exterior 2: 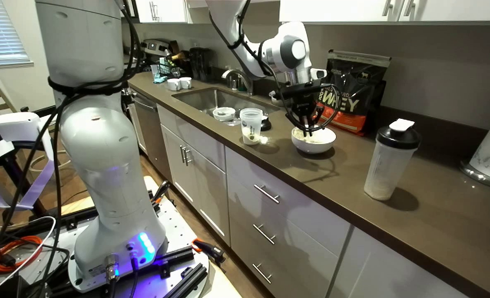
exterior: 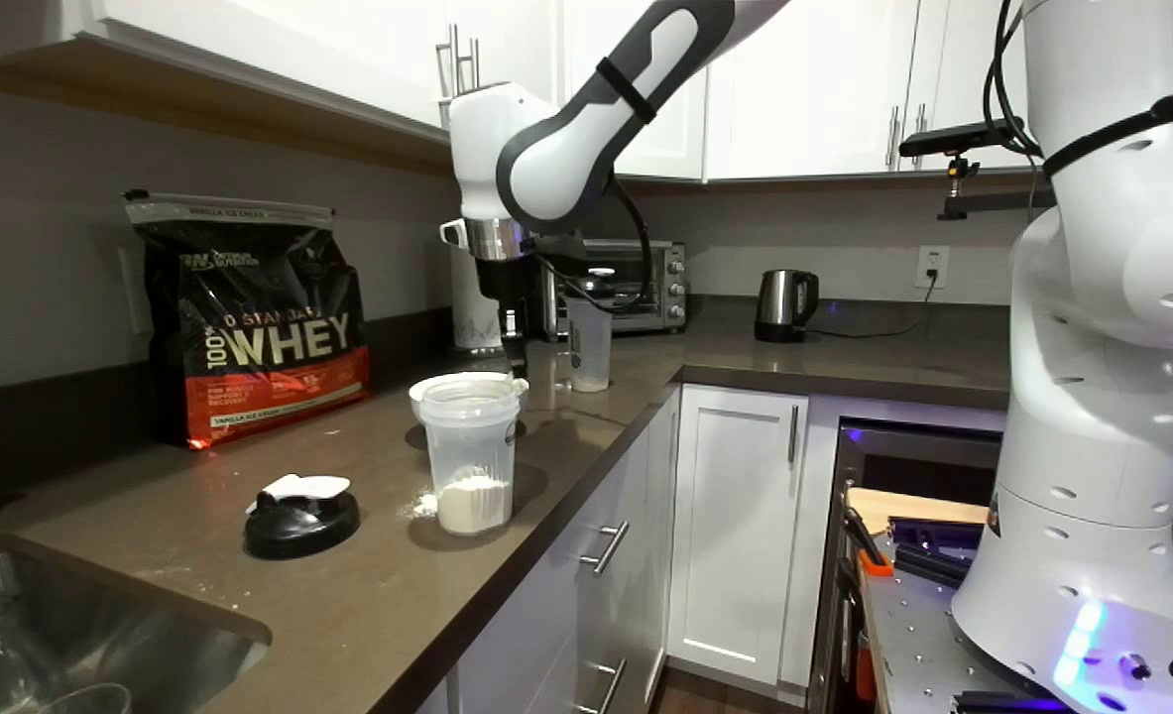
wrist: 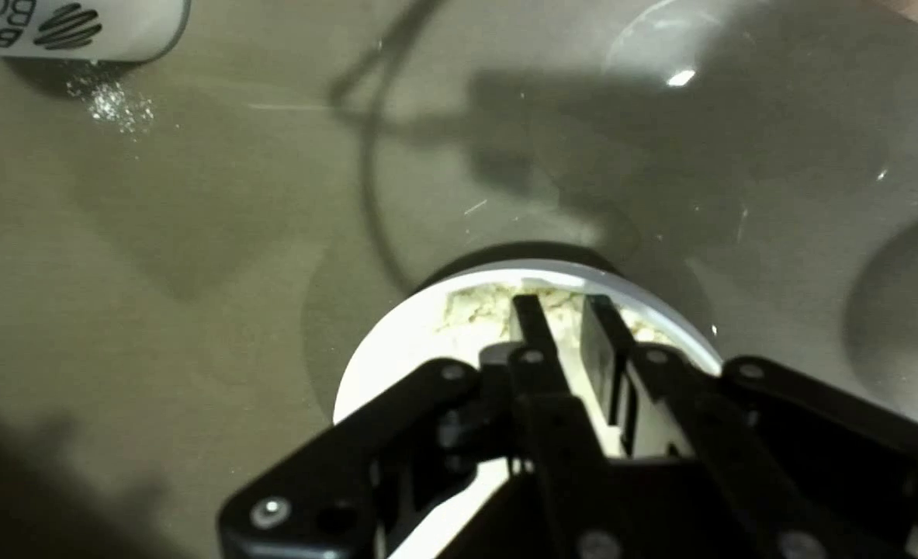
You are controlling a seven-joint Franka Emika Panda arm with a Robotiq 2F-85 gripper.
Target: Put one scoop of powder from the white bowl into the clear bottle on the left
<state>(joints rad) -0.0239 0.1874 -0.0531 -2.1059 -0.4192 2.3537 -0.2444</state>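
The hand (wrist: 562, 303), narrowly spread with nothing visibly pinched, is held over powder (wrist: 474, 314) in the white bowl (exterior 2: 313, 147), presumably so the uncapped shaker bottle (exterior: 469, 451) can be filled.

In an exterior view the camera looks from beside the sink (exterior: 175, 645) along the counter (exterior: 348, 600); in an exterior view it faces back past the robot's base (exterior 2: 112, 231) to that sink. Both share the white bowl (exterior 2: 316, 146), which the blurry wrist view sees close from above, probably slanted.
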